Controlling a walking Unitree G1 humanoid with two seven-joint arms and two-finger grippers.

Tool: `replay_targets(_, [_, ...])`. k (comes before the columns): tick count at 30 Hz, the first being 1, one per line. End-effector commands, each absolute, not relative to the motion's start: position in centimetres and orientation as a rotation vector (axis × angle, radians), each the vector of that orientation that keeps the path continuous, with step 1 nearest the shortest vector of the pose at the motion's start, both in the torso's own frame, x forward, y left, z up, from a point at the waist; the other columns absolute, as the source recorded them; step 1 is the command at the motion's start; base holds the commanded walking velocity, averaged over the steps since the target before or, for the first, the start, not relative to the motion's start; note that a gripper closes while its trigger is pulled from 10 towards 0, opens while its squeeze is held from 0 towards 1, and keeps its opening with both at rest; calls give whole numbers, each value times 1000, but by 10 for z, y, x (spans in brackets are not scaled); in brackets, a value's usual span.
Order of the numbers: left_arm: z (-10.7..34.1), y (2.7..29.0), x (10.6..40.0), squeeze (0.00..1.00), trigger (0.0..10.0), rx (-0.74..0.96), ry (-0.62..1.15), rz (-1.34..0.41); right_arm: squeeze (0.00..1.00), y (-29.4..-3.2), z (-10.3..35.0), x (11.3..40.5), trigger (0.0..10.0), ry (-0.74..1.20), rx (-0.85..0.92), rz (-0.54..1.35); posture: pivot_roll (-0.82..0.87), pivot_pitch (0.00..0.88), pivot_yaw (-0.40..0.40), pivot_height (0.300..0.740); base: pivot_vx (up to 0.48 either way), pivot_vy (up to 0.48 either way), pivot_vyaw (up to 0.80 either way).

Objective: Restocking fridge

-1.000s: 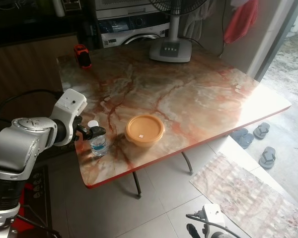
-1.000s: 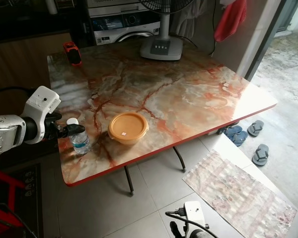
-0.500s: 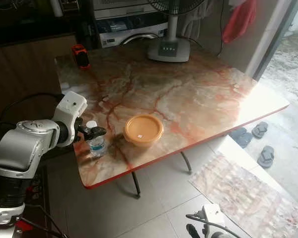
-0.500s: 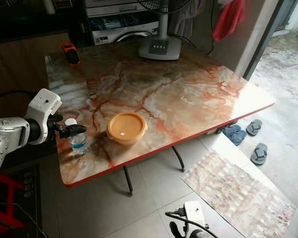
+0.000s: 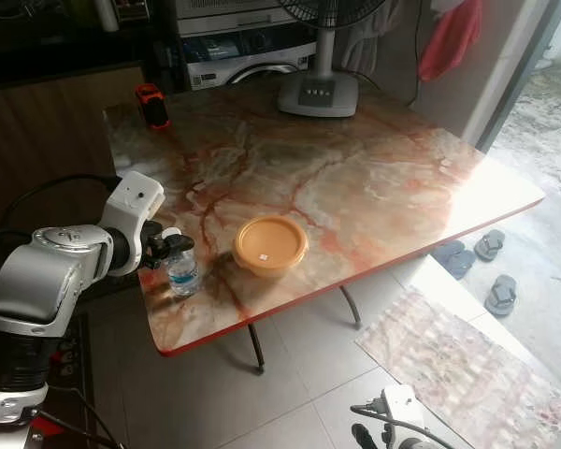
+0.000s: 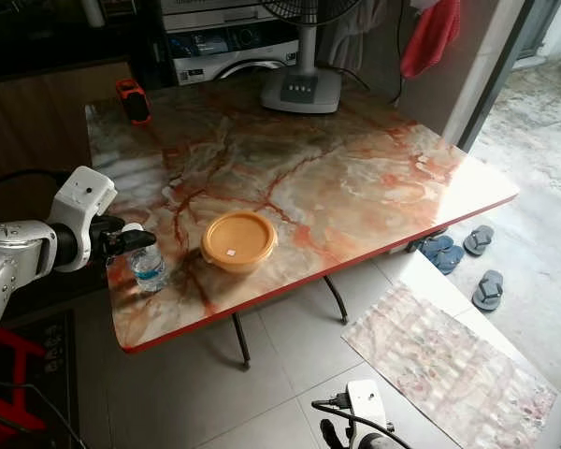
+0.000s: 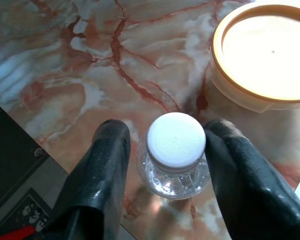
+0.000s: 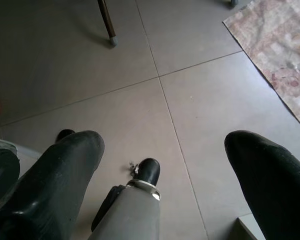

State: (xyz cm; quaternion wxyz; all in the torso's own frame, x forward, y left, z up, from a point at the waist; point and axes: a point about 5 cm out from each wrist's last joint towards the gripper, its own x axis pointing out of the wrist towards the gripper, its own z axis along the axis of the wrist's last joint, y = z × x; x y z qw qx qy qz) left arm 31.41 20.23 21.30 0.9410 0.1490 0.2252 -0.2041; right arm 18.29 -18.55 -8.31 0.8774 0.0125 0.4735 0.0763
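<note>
Left end effector (image 7: 162, 150) now flanking bottle (image 7: 175, 155)

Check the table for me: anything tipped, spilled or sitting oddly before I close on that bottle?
Nothing stands out. The water bottle stands upright, capped, near the table edge, between the left gripper's open fingers. The lidded orange container sits flat beside it, with no visible spill on the marble.

glossy marble-look table (image 5: 374, 187), clear plastic bottle (image 5: 183, 271)
</note>
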Motion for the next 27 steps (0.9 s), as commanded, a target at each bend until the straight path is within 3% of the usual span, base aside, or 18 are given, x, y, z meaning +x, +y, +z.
replay_targets(1, [215, 203, 316, 0, 0, 299, 458, -404, 0, -186, -84, 181, 10000, 1003, 22, 170, 125, 0, -9, 740, 0, 0, 0])
replay_targets(8, [208, 201, 315, 0, 0, 268, 478, -409, 0, -186, -84, 182, 10000, 1005, 19, 172, 124, 0, -7, 740, 0, 0, 0])
replay_targets(9, [207, 202, 315, 0, 2588, 268, 480, -407, 0, -186, -84, 182, 10000, 1005, 19, 170, 124, 0, -7, 740, 0, 0, 0])
replay_targets(10, [206, 202, 315, 0, 2588, 267, 482, -406, 0, -186, -84, 182, 10000, 1005, 19, 169, 124, 0, -7, 740, 0, 0, 0])
replay_targets(11, [205, 201, 315, 0, 10000, 261, 486, -401, 0, -186, -84, 182, 10000, 1006, 16, 172, 124, 0, -7, 740, 0, 0, 0])
replay_targets(23, [195, 199, 312, 0, 10000, 250, 521, -410, 0, -185, -84, 182, 10000, 1010, 20, 179, 124, 0, -5, 740, 0, 0, 0])
replay_targets(27, [198, 201, 313, 0, 10000, 319, 496, -409, 0, -185, -84, 182, 10000, 1010, 20, 181, 127, 0, -6, 740, 0, 0, 0])
